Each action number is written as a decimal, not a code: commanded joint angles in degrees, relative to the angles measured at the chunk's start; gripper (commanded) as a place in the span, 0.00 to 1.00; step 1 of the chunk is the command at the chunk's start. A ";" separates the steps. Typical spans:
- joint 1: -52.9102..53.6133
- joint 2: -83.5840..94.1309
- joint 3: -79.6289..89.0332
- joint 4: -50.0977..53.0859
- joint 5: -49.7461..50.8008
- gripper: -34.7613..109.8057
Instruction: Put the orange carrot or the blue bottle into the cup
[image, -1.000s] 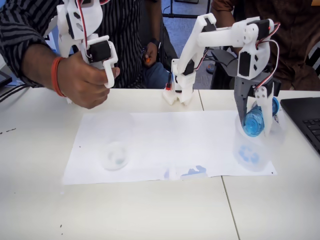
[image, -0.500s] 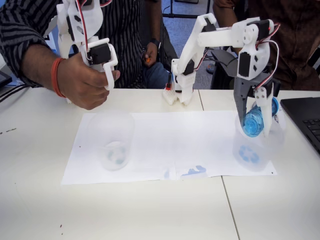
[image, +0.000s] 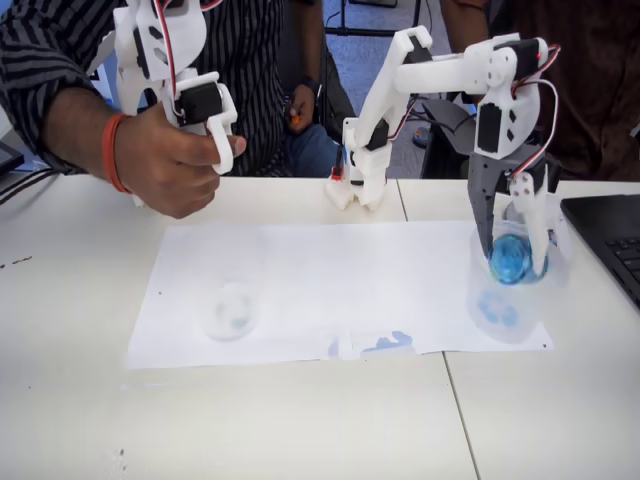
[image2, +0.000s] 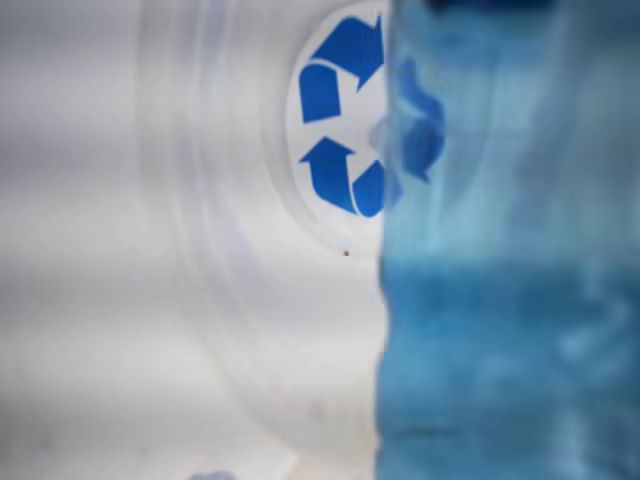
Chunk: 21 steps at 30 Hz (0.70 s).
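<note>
The gripper (image: 512, 262) grips the blue bottle (image: 509, 259) inside the cup (image: 505, 310) near the paper's (image: 330, 280) right edge; a blue recycling mark (image2: 345, 130) shows on the cup's base.

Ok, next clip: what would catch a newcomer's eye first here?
The blue bottle, clamped in the white gripper, hangs inside the clear cup at the right of the fixed view. In the wrist view the bottle fills the right side, with the cup's blue recycling mark beyond.
</note>
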 joint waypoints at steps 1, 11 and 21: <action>-0.26 3.52 -1.32 0.53 -0.35 0.52; -0.26 3.60 -1.32 0.44 -0.35 0.52; 0.53 9.40 -1.41 -0.09 -0.26 0.51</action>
